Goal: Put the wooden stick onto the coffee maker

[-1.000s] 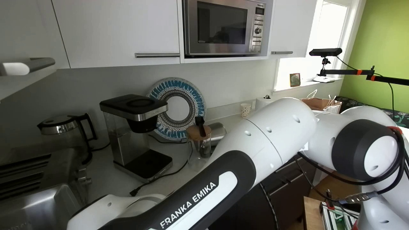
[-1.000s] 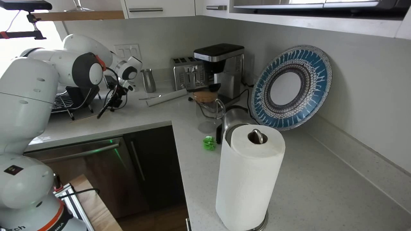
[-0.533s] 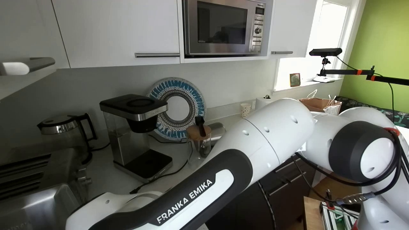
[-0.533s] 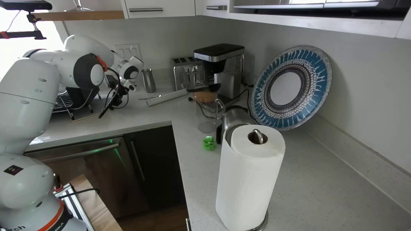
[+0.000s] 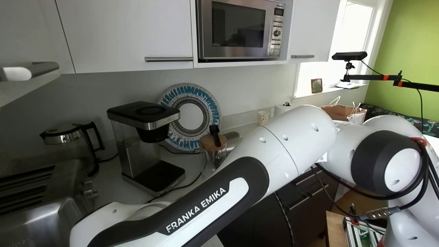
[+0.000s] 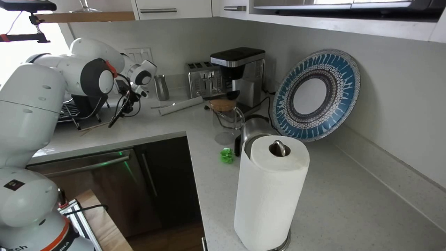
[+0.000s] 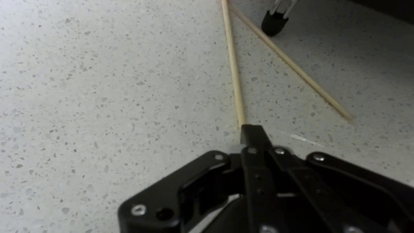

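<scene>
Gripper (image 7: 255, 134): in the wrist view my jaws are drawn together, clamped on the near end of the wooden stick (image 7: 234, 71); the pinch itself is partly hidden by the black fingertips (image 7: 254, 129). From there the wooden stick runs straight and pale away from me, low over the bench (image 7: 113, 97), and leaves the frame at the top edge. Whether it touches the bench along its length, I cannot tell.

A second stick (image 7: 300, 71) lies at a slant to the right of mine in this view. The two draw close near the top edge; contact there not resolvable. A black-capped wire foot (image 7: 274, 24) stands just beside the second stick.

Coffee maker (image 5: 140, 151): upright on the bench in both exterior views, well apart from my gripper and the wooden stick. Near it I note a steel toaster (image 6: 205, 82), a glass jug with a black handle (image 5: 65, 138) and a brown-lidded glass pot (image 6: 223, 104).

In an exterior view a white roll (image 6: 181, 105) lies on the bench between my gripper and the coffee maker, a metal pitcher (image 6: 161, 89) upright near it. A blue-patterned disc (image 6: 336, 92) leans at the wall (image 6: 397, 90). Nearer that camera: an upright paper towel roll (image 6: 273, 195), with a green crumpled scrap (image 6: 227, 155) near it.
</scene>
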Controlling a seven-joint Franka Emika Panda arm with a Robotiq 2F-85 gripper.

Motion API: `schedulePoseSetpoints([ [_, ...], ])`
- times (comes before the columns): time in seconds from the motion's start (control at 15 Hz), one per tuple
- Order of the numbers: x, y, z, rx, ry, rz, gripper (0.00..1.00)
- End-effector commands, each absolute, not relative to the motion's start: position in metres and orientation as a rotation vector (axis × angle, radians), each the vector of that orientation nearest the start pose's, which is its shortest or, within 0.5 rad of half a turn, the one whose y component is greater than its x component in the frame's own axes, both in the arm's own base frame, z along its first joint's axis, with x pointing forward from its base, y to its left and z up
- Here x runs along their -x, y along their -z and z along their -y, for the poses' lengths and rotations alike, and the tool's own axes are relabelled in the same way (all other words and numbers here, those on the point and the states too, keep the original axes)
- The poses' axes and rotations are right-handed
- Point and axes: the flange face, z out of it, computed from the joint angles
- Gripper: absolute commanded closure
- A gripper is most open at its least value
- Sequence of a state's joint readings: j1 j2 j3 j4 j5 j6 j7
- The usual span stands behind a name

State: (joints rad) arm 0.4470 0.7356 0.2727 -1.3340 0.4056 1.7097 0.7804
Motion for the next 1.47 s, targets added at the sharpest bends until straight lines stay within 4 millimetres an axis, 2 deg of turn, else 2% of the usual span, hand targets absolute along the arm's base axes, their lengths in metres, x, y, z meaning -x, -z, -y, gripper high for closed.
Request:
schedulePoseSetpoints([
  [0.0,-0.522,-0.309,-0.462,2.791,-0.911,-0.257,0.72],
  [0.33,-0.487,-0.337,-0.489,2.926,-0.822,-0.243,0.36],
  [0.47,-0.478,-0.345,-0.495,3.010,-0.751,-0.347,0.20],
  [0.67,-0.476,-0.345,-0.498,3.087,-0.659,-0.512,0.01],
  [0.8,-0.479,-0.340,-0.495,3.101,-0.603,-0.618,0.00],
  [1.0,-0.480,-0.331,-0.497,3.031,-0.574,-0.652,0.02],
  [1.13,-0.467,-0.332,-0.502,3.004,-0.576,-0.559,0.00],
  [1.2,-0.459,-0.334,-0.500,3.007,-0.552,-0.572,0.00],
  [1.27,-0.481,-0.329,-0.506,3.015,-0.571,-0.585,0.00],
  [1.4,-0.477,-0.330,-0.508,3.015,-0.565,-0.577,0.00],
])
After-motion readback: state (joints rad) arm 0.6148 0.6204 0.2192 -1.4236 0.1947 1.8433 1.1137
